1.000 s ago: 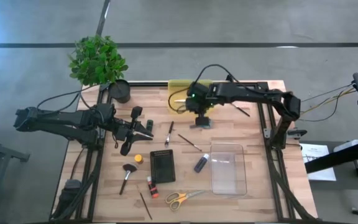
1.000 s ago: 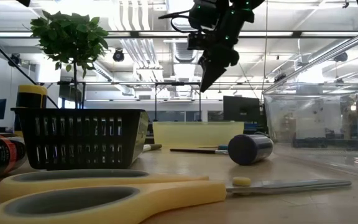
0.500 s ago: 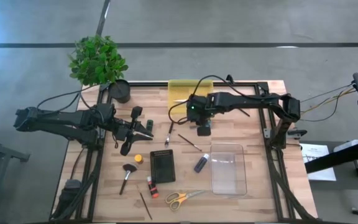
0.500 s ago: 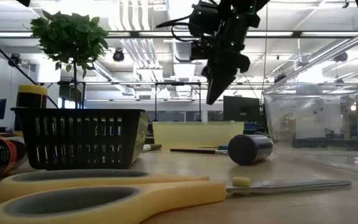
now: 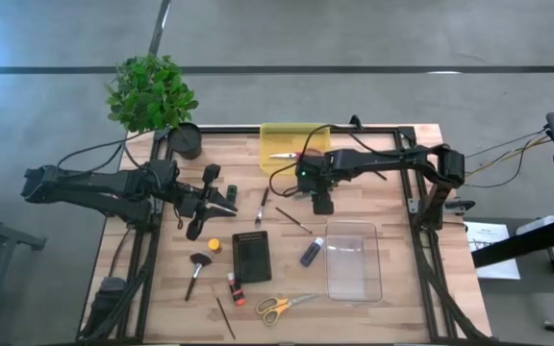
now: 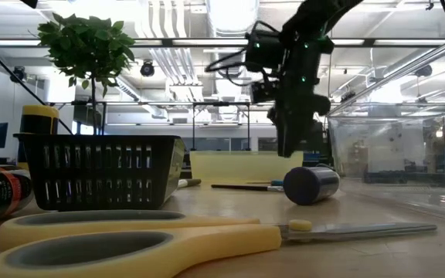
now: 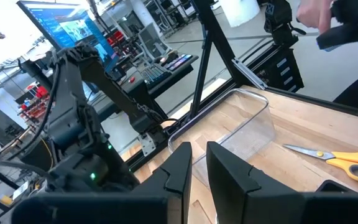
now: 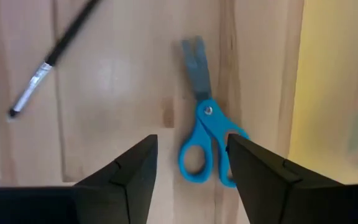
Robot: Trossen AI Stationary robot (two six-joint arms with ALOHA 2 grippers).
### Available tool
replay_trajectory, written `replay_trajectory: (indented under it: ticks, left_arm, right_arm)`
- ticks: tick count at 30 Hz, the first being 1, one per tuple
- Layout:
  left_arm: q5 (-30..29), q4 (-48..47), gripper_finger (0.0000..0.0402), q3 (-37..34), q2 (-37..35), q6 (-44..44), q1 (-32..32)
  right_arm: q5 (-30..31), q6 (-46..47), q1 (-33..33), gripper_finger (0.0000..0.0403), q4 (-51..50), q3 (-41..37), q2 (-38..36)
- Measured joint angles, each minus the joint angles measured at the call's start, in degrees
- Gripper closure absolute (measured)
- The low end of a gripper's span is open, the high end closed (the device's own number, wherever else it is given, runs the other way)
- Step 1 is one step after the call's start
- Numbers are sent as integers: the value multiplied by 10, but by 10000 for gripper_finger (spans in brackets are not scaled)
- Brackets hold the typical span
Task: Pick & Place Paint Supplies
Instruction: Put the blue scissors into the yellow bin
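The table [image 5: 402, 279] carries scattered brushes and tubes. The left end effector [image 5: 227, 200], pressed almost together, waits at its left side. The right end effector [image 8: 188, 168], spread and empty, hangs over blue scissors [image 8: 202, 134] beside a thin brush [image 8: 48, 59].

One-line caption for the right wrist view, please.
Right gripper, jaws open, above blue scissors on the wooden table, a thin paintbrush beside.

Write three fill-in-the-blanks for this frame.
The right gripper hangs open over scissors with ___ handles.
The potted plant stands on the table corner on the ___ arm's side.
The other scissors, near the black basket, have ___ handles.
Missing: blue; left; yellow.
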Motion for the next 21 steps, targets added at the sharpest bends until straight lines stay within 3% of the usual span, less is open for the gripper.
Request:
replay_trajectory:
  ticks: [10,21]
  left_arm:
    - [0,0,344,0,0,0,0]
    - [0,0,344,0,0,3,0]
  right_arm:
    - [15,-1,-41,210,7,-36,0]
    - [5,2,-44,210,41,-71,0]
